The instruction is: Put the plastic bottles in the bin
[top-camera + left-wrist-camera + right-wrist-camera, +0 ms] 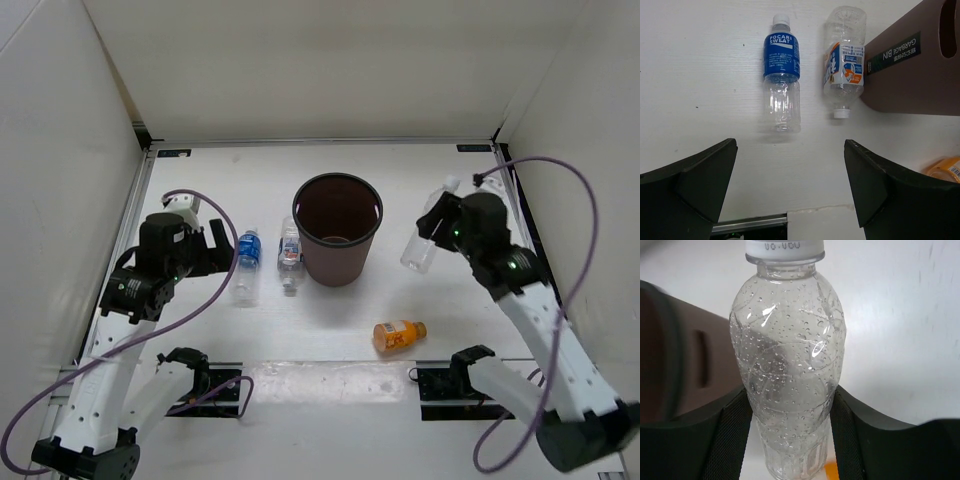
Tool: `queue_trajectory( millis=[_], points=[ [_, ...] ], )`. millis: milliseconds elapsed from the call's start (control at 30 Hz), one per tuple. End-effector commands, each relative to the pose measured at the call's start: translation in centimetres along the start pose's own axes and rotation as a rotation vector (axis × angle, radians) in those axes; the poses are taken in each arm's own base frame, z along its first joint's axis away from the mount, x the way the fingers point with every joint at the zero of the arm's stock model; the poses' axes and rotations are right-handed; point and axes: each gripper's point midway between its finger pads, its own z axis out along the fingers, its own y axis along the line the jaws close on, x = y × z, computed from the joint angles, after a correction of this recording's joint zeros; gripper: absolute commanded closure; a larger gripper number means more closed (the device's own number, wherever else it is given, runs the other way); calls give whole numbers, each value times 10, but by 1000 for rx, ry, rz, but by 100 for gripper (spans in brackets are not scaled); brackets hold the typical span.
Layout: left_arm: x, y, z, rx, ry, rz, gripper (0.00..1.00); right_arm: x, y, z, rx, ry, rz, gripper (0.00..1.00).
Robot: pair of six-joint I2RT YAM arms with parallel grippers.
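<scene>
**Clear bottle in hand, short of the bin**

The right gripper [790,427] is clamping its two dark fingers around the middle of the plain clear plastic bottle [790,365], which is tilting with its white cap pointing up and back toward the arm. From above, this bottle is hanging to the right of the round dark brown plastic bin [335,265], apart from its rim and not over the opening.

The left gripper [789,146] is holding its fingers spread wide with nothing between them. It is looking down on the clear bottle with the blue label [782,75] and the clear bottle with the pale label [844,60], both lying on the white table [330,335] left of the bin. The pale-labelled one seems to be touching the bin's wall. The short orange bottle [398,334] is lying near the table's front edge.

The main risk appears to be timing: letting go before the bottle is above the mouth would drop it onto the table beside the bin. A low carry could knock the bottle's base against the rim (the bin looks light enough to shift or tip). The smooth wall, beaded with droplets, may also be slipping in the grasp.
</scene>
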Motion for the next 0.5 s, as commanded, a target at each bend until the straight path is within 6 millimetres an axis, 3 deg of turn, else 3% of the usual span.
queue_trajectory(
  millis=[0,33,67,100,133,167,200,233,267,300,333,400,433,467],
  points=[
    [-5,-5,-2,29,-19,18,0,-59,34,-45,-132,-310,-31,100],
    [-4,-5,-2,32,-18,19,0,-69,36,-51,-121,-362,-37,100],
    [-4,-5,-2,33,-23,20,0,-85,46,-60,-149,-434,-40,100],
    [-5,-6,-2,36,-30,19,0,-87,65,-70,-185,-465,-76,100],
    [-5,-6,-1,36,-30,20,0,-107,73,-80,-183,-561,-79,100],
    [-6,-6,0,35,-31,22,0,-110,84,-81,-193,-582,-98,100],
    [-6,-6,1,34,-29,24,0,-109,117,-92,-276,-610,-166,100],
    [-7,-5,2,29,-23,27,0,-111,123,-84,-239,-615,-179,100],
    [-6,-4,5,22,-12,29,0,-117,141,-91,-272,-622,-185,100],
    [-4,-3,6,14,-3,27,0,-113,151,-86,-284,-593,-219,100],
    [-3,-2,8,4,14,26,0,-105,174,-65,-282,-547,-283,100],
    [-3,-2,9,2,20,28,0,-109,196,-69,-293,-570,-316,100],
    [-4,-1,8,0,16,25,0,-97,211,-56,-283,-557,-373,100],
    [-3,-1,7,-2,13,30,0,-100,219,-56,-294,-582,-380,100]
  ],
)
